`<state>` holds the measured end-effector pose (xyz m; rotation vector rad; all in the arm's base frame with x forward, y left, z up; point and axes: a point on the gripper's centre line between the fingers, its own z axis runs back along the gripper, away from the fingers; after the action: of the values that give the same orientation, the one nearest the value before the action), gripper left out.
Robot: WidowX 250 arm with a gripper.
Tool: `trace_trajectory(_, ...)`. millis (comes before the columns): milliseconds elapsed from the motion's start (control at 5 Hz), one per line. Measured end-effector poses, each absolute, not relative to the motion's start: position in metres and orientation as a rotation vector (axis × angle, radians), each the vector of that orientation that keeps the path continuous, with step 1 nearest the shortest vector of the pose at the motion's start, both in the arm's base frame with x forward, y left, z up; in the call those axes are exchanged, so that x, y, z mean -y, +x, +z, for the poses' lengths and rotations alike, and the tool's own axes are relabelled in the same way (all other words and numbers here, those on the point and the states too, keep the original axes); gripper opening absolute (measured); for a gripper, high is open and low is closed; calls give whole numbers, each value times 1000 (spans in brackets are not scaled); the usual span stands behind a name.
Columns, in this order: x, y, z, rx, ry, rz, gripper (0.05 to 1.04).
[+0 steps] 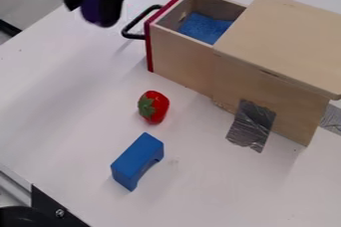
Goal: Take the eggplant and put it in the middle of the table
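Holds eggplant [100, 11] clamped in gripper [93, 10], raised above table [63, 96], presumably to clear drawer handle [138, 19] before placement.

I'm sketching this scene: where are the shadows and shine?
In the camera view, soft, faint shadows fall on the white table, one below the drawer's black handle; the silver tape catches light in thin streaks; the claw and its eggplant are so dark they nearly merge.
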<state>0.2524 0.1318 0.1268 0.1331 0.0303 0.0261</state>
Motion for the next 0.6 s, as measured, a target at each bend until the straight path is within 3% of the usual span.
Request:
trace_trajectory(200,-150,232,106,-75,188,24,885)
trace_trajectory(600,-177,212,27,-224,175,10,885)
